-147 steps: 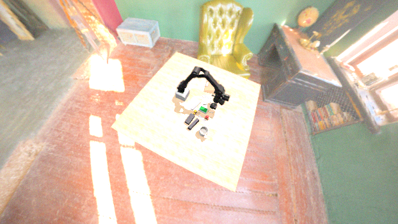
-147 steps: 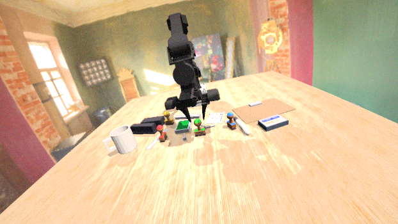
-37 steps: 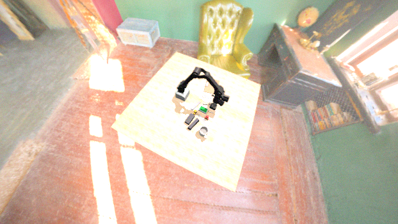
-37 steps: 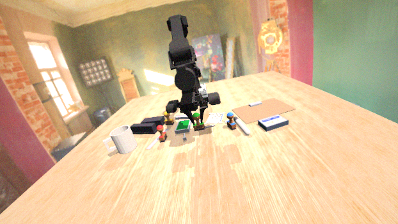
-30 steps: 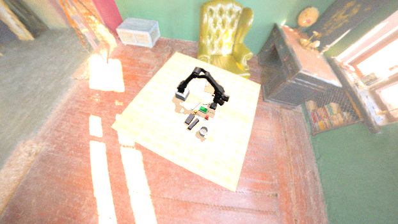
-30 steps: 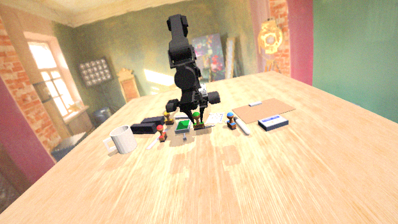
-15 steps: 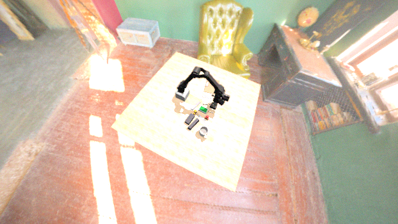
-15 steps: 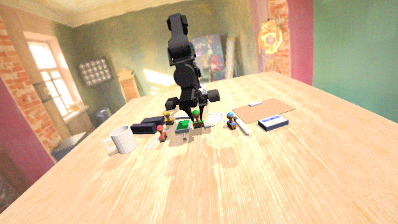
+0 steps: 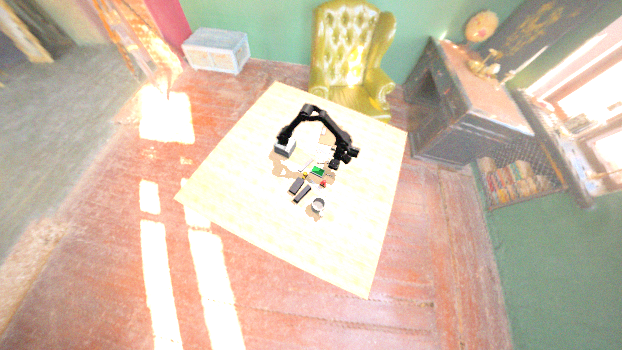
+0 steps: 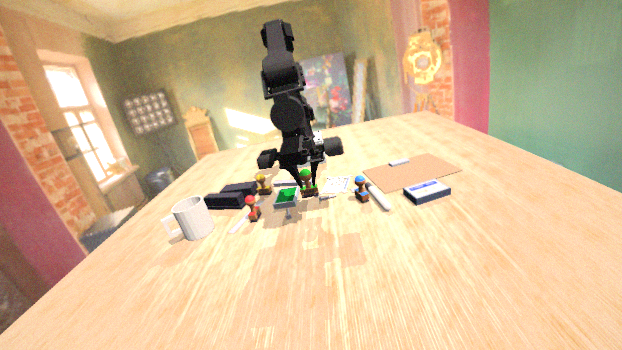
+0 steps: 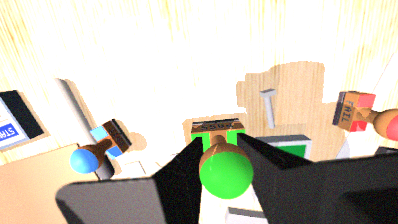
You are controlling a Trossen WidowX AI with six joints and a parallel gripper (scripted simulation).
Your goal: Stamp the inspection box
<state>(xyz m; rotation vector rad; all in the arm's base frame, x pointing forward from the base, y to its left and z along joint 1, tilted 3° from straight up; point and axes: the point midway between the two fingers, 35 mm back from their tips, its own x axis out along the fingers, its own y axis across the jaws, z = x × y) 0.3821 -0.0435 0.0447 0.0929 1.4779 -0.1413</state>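
Overhead, my arm (image 9: 325, 119) arches from its base out over the bench (image 9: 280, 220) (image 10: 320, 280), bringing my gripper (image 9: 334, 164) (image 10: 307, 181) (image 11: 223, 142) down beside the small green ink pad (image 9: 318, 171) (image 10: 287, 196) (image 11: 292, 150). That reach, I judge, keeps pad and card within a short move of each other.

From the exterior view, my fingers point downward and pinch the green-knobbed stamp (image 10: 309, 187) (image 11: 225, 170), which stands upright next to the pad, with the card (image 10: 336, 185) just behind. I cannot tell whether its base is clear of the bench. The blue-knobbed stamp (image 10: 361, 189) (image 11: 102, 150) and the red-knobbed stamp (image 10: 252, 207) (image 11: 367, 116) stand to either side, so I would want to travel without sweeping wide.

In the wrist view, my fingers close in from both sides below the knob, probably so the pull stays centred and the face meets pad and paper flat. The side label looks like PASS, while the red one reads FAIL. Whether the face carries ink is hidden; a level press comes next if it is dry, then the box.
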